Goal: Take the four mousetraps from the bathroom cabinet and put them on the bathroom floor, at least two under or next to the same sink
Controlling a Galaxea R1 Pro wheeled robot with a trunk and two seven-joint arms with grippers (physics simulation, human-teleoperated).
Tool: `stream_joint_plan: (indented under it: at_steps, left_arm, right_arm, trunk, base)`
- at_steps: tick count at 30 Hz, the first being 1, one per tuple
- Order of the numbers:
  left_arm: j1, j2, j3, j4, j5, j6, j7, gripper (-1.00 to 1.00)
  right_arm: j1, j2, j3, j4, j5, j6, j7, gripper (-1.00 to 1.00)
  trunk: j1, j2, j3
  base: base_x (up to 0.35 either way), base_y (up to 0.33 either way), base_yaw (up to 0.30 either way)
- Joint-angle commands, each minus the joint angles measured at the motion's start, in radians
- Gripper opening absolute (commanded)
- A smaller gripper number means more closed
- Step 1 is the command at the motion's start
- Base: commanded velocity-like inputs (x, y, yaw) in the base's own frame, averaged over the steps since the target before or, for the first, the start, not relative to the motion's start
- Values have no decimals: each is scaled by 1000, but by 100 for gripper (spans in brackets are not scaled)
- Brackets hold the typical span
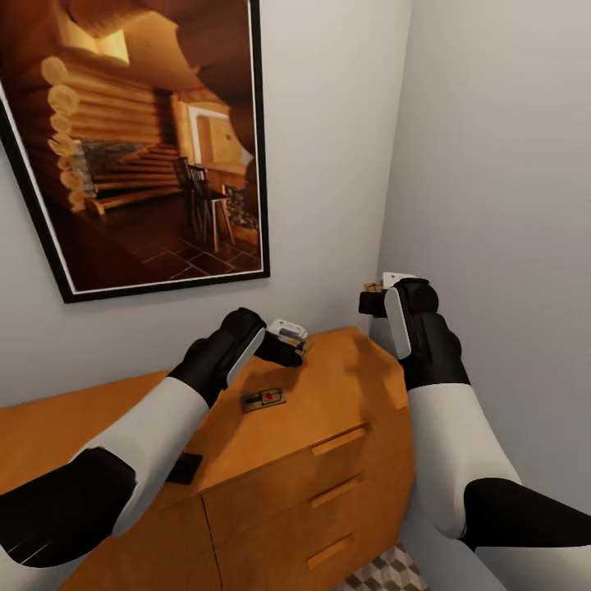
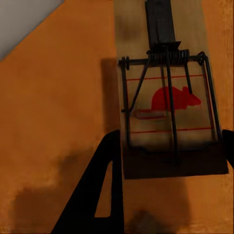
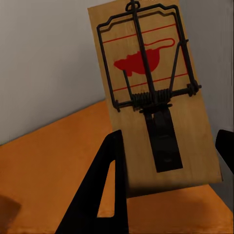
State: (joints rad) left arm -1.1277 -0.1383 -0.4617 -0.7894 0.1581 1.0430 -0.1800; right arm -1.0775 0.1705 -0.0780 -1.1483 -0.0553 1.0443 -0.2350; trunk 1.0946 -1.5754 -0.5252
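A corner of grey walls holds a large framed picture (image 1: 135, 148) of a log-cabin interior, hanging above the orange-brown cabinet (image 1: 328, 484), and a scrap of cube-patterned floor (image 1: 386, 574) shows at the cabinet's foot. The left claw (image 1: 289, 345) hovers low over the cabinet top near the wall, its fingers (image 2: 97, 195) clamped on either edge of a mousetrap (image 2: 168, 97) with a red mouse print and wire spring. The right claw (image 1: 379, 297) is raised beside the cabinet's end, close to the corner, and grips a second mousetrap (image 3: 156, 92) the same way, held up against the wall. A third mousetrap (image 1: 263, 400) lies flat on the cabinet top just beside the left forearm, and a dark flat piece (image 1: 184, 468) rests near the front edge, partly under that arm.
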Motion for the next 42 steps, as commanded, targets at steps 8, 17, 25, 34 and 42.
stream_joint_plan:
  at_steps: [8, 17, 25, 34, 42]
  left_arm:
    - [-1, 4, -4, -42, 6, 4, 4, -100]
    - [-1, 8, -5, -45, 7, 4, 4, -100]
    - [-1, 8, -5, -45, 8, 4, 4, -100]
    - [-1, 9, -3, -45, 8, 4, 4, -100]
    - [-1, 10, -3, -38, 8, 4, 4, -100]
  right_arm:
    - [-1, 1, -2, -2, -3, 3, -7, -100]
    - [-1, 1, 0, -2, -5, 3, -6, -100]
    - [-1, 1, 0, -2, -6, 3, -6, -100]
    - [-1, 1, 0, -1, -6, 3, -6, -100]
    - [-1, 3, 0, -1, -5, 3, -6, -100]
  trunk:
    - [-1, -1, -1]
    - [-1, -1, -1]
    - [-1, -1, -1]
    - [-1, -1, -1]
    - [-1, -1, -1]
  base:
    - [-337, 0, 0]
    - [-346, 0, 0]
    - [-346, 0, 0]
    - [-347, 0, 0]
    - [-347, 0, 0]
